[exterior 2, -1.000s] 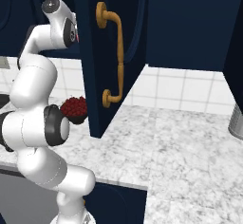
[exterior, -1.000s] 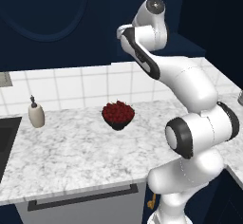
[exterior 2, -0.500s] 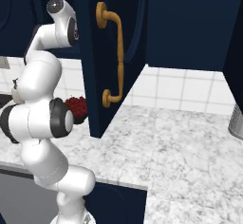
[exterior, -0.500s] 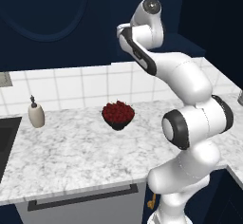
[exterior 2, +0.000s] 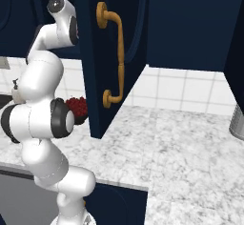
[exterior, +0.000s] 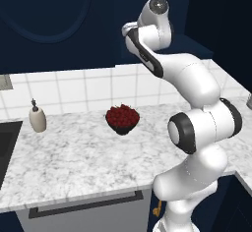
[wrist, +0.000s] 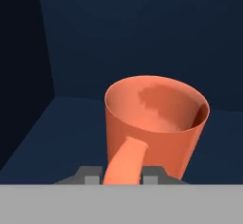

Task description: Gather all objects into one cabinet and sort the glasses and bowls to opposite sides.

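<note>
In the hand view an orange-red cup point(wrist: 156, 118) stands upright on a navy shelf point(wrist: 57, 133) inside the cabinet. Its curved handle points toward me. My gripper point(wrist: 122, 176) is shut on that handle, one fingertip on each side. The cup's inside is bare. On the marble counter a dark bowl heaped with red pieces point(exterior: 122, 119) sits near the tiled wall, below and left of my raised arm. The same bowl point(exterior 2: 78, 107) peeks out behind my arm in the right base view. The arm reaches up into the dark cabinet, so the fingers are hidden in both base views.
The cabinet's navy door point(exterior 2: 95, 57) with a long gold handle point(exterior 2: 116, 57) stands open to the right of my arm. A beige soap dispenser point(exterior: 37, 118) stands at the counter's left, by a dark sink point(exterior: 7, 142). A metal vessel point(exterior 2: 237, 121) is far right.
The arm has hardly moved in the base views. The red-filled bowl and the soap dispenser stay where they were.
</note>
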Available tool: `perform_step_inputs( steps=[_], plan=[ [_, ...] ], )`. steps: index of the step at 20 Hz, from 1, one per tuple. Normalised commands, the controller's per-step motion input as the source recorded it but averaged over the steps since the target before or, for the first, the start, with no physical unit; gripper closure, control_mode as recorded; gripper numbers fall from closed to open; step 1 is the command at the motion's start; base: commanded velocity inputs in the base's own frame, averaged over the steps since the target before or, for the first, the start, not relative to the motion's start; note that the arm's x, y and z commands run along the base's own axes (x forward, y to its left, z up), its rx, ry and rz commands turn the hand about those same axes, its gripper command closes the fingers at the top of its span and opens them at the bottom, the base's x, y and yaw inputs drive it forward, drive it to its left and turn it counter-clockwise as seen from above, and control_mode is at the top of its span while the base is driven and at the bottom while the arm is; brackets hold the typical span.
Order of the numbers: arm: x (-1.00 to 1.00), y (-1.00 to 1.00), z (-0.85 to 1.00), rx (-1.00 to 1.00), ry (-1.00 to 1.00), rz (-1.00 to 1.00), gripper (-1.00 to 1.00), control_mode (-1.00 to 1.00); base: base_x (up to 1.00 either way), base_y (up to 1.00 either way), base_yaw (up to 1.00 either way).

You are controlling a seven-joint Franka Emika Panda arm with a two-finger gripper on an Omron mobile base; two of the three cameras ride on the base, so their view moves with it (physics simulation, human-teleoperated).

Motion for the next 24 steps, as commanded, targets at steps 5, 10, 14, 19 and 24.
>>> perform_step_inputs(
  steps=[5,10,14,19,24],
  plan=[
    [-0.61,-0.09,0.00,0.04,-0.07,0.07,1.00,-1.00,0.00,0.00,0.00],
    [-0.93,-0.17,0.02,0.10,-0.01,0.10,1.00,-1.00,0.00,0.00,0.00],
    [-1.00,-0.07,0.44,0.06,-0.03,0.06,1.00,-1.00,0.00,0.00,0.00],
    [-1.00,-0.01,0.52,0.00,-0.11,0.04,1.00,-1.00,0.00,0.00,0.00],
    [-1.00,0.00,0.00,0.00,-0.07,0.01,1.00,-1.00,0.00,0.00,0.00]
  ],
)
